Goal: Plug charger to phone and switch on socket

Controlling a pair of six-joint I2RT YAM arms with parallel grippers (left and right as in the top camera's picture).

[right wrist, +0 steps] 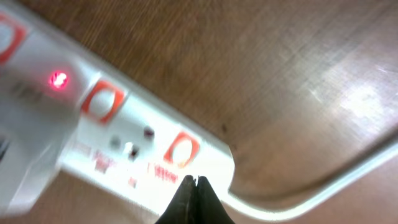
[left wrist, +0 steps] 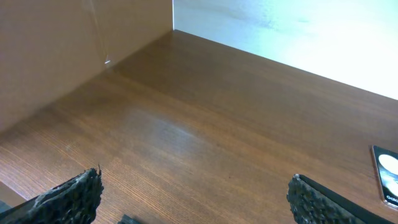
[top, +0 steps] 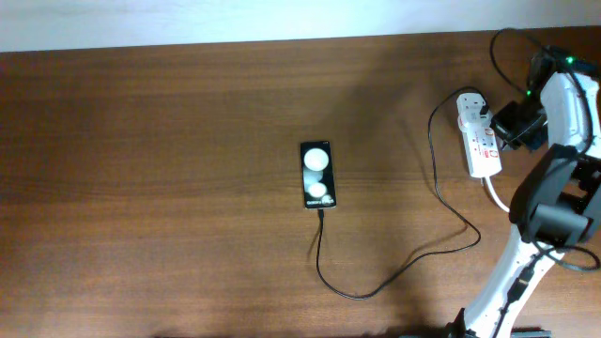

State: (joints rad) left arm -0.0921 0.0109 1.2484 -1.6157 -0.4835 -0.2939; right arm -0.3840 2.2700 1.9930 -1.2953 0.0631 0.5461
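The phone (top: 317, 175) lies flat mid-table, with two white spots on its black screen; its edge shows at the far right of the left wrist view (left wrist: 387, 176). The charger cable (top: 376, 286) runs from the phone's near end in a loop to the white plug on the socket (top: 478, 137). In the right wrist view the socket (right wrist: 124, 130) fills the left side, with red switches and a small red light lit. My right gripper (right wrist: 194, 182) is shut and empty, its tips just above the socket near its cord end. My left gripper (left wrist: 193, 193) is open and empty over bare table.
The socket's thick white cord (right wrist: 323, 186) curves off toward the right arm's base (top: 498, 291). A brown wall (left wrist: 62, 50) stands left of the left gripper. The pale wall runs along the table's far edge (top: 282, 42).
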